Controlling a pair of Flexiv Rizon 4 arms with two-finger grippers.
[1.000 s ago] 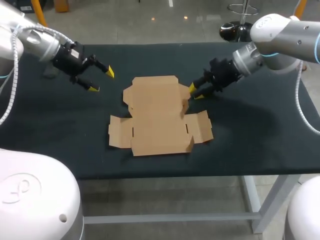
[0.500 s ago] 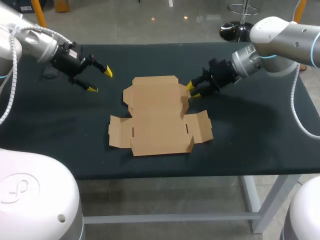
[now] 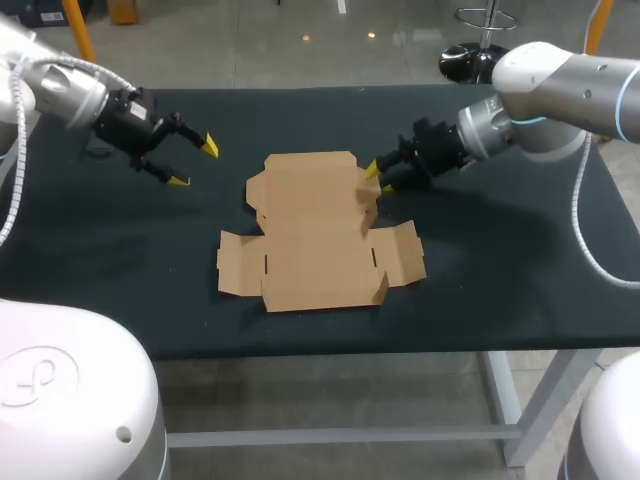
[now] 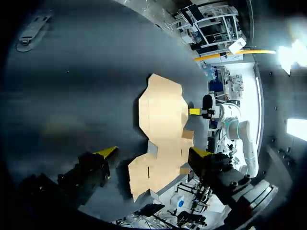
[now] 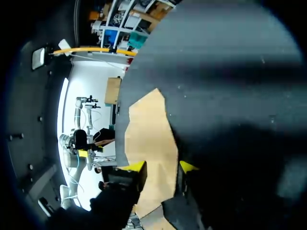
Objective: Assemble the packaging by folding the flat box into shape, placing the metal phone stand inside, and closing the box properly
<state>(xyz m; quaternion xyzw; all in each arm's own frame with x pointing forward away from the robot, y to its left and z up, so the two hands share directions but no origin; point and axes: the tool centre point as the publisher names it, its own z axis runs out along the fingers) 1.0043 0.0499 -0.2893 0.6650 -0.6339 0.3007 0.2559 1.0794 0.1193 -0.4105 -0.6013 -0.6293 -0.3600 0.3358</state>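
Flat box (image 3: 315, 232): lies unfolded in the middle of the frame on the black table (image 3: 520, 270), with its side flaps spread toward the lower left and lower right. No panel is raised yet.
Right gripper (image 3: 379, 178): right of centre, at the right edge of the box's upper panel. Its 2 yellow tips stand a moderate gap apart. In the right wrist view the cardboard edge runs between the fingers, but no pinch shows. It is probably placed there to catch and lift that edge.
Left gripper (image 3: 193, 164): upper left of the frame, well apart from the box, spread wide and holding nothing. It looks parked clear so the right arm can start the fold.
Possible phone stand (image 4: 32, 29): a small grey object far ahead of the left gripper in the left wrist view. It is too small to identify for certain.
Stage: folding not begun, judging by the flat card.
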